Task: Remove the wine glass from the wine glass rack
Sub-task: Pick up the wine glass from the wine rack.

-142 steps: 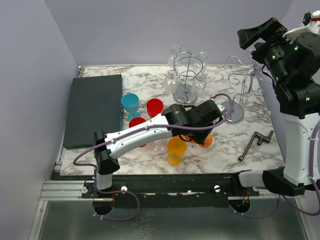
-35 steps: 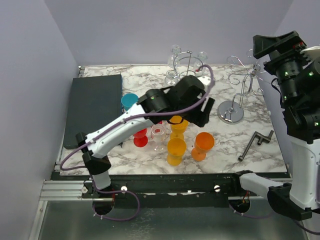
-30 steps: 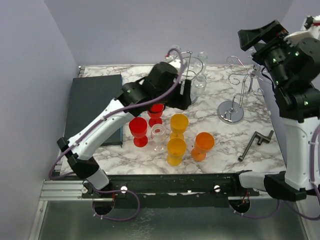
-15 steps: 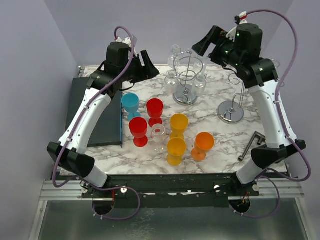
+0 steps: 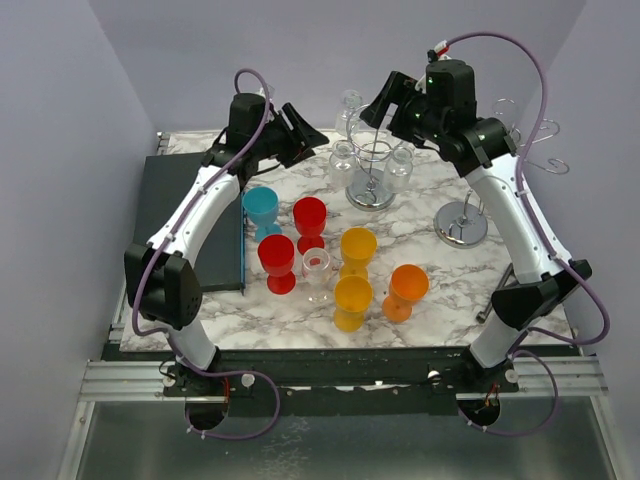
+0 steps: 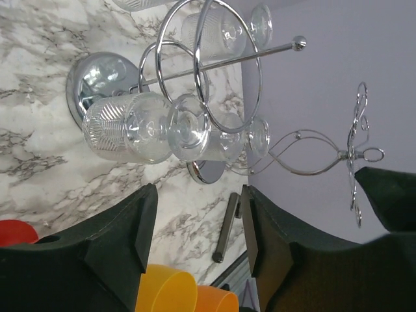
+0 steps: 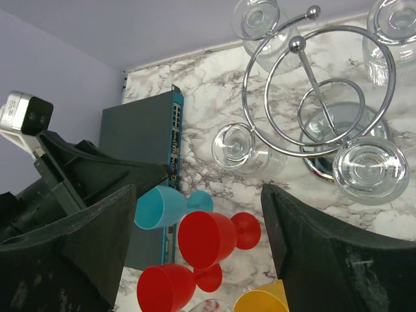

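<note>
The left gripper (image 6: 198, 195) and right gripper (image 7: 198, 192) are open, empty. A bump could tip the rack (image 5: 372, 190) by the table's (image 5: 450, 280) back edge (glasses (image 6: 123, 130) only hang) and break them.

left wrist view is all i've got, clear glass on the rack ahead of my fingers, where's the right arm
observer: right gripper hangs over the rack's far side, fingers open, empty.
operator: any glasses off the rack already
observer: one clear glass stands among the coloured cups near the front.
operator: what's left of my arm
observer: a dark network switch, with a teal cup at its edge.
</note>
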Robot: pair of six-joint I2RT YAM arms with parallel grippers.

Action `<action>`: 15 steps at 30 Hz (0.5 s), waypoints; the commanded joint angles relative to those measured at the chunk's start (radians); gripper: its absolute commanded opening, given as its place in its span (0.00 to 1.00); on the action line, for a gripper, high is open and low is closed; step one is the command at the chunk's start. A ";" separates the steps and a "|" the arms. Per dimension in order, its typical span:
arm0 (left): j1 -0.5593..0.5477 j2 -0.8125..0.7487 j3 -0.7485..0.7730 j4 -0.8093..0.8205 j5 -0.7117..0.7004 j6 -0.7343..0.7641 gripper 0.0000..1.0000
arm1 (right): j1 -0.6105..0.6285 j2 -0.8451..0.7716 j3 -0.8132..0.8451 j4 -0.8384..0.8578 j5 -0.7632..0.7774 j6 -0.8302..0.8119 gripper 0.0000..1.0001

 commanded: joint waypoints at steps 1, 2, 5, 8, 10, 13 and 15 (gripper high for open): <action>0.003 0.030 -0.067 0.206 0.031 -0.167 0.59 | 0.008 -0.009 -0.047 0.021 0.046 0.011 0.83; 0.004 0.032 -0.086 0.240 0.029 -0.187 0.58 | 0.008 -0.013 -0.056 0.025 0.047 0.012 0.83; 0.003 0.049 -0.123 0.293 0.023 -0.233 0.56 | 0.010 -0.017 -0.067 0.027 0.051 0.012 0.83; 0.001 0.063 -0.154 0.342 0.022 -0.268 0.55 | 0.010 -0.021 -0.076 0.031 0.053 0.012 0.83; -0.002 0.076 -0.165 0.377 0.028 -0.283 0.54 | 0.010 -0.028 -0.085 0.038 0.053 0.014 0.83; -0.011 0.097 -0.174 0.413 0.037 -0.298 0.53 | 0.010 -0.033 -0.095 0.046 0.053 0.015 0.83; -0.019 0.111 -0.174 0.421 0.041 -0.307 0.53 | 0.010 -0.036 -0.095 0.044 0.057 0.014 0.83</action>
